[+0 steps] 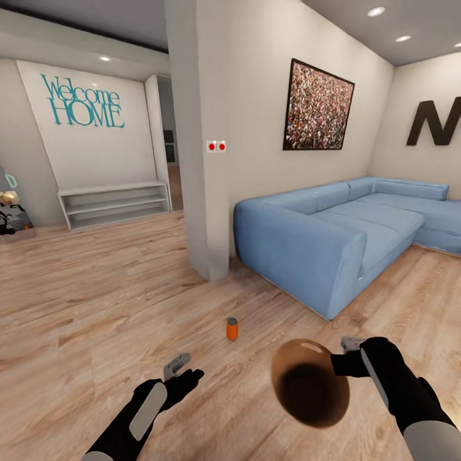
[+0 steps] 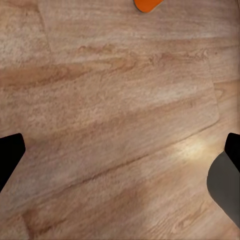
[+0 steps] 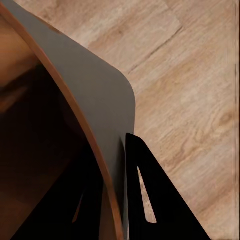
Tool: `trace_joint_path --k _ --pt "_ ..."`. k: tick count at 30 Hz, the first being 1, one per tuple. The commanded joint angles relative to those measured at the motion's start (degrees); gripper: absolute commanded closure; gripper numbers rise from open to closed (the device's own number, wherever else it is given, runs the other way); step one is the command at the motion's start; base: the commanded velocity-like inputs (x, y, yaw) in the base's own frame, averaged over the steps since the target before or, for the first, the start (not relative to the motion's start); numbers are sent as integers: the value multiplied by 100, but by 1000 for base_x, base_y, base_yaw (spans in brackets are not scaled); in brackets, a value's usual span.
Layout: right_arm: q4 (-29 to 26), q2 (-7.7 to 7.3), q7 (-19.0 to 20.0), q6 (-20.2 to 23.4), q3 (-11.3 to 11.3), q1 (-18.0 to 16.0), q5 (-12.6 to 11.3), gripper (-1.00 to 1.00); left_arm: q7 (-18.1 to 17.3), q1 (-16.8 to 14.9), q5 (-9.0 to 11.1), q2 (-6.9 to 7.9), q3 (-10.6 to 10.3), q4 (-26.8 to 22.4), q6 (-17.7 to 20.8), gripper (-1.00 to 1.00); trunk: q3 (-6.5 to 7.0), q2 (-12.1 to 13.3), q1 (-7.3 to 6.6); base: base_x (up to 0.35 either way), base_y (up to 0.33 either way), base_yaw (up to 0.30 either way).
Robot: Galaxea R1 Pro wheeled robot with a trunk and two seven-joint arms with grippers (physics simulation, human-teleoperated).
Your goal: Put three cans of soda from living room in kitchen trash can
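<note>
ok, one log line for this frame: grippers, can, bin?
left gripper: open, empty, above floor | right gripper: shut on trash can rim | orange soda can: upright on floor, ahead | room: living room, sofa
</note>
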Motion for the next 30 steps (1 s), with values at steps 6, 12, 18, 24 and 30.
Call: trace_joint_path --k 6,12,18,24,30 --pt "-2 1 16 15 -2 -3 353 100 0 0 0 0 0 0 0 -100 1 0 0 0 0 0" --pt "33 33 -7 20 -23 -22 683 100 -8 29 7 0 6 -33 17 -100 1 0 0 4 0 0" --pt "238 124 -96 173 -43 -195 894 100 20 82 -13 44 -102 46 63 -100 1 0 0 208 0 0" --pt "299 141 -841 124 -50 -296 -504 100 24 90 -17 49 -116 59 69 -100 1 0 0 330 0 0" --pt "298 164 -1243 105 -59 -300 -450 100 24 90 -17 53 -116 61 70 -100 1 0 0 343 0 0"
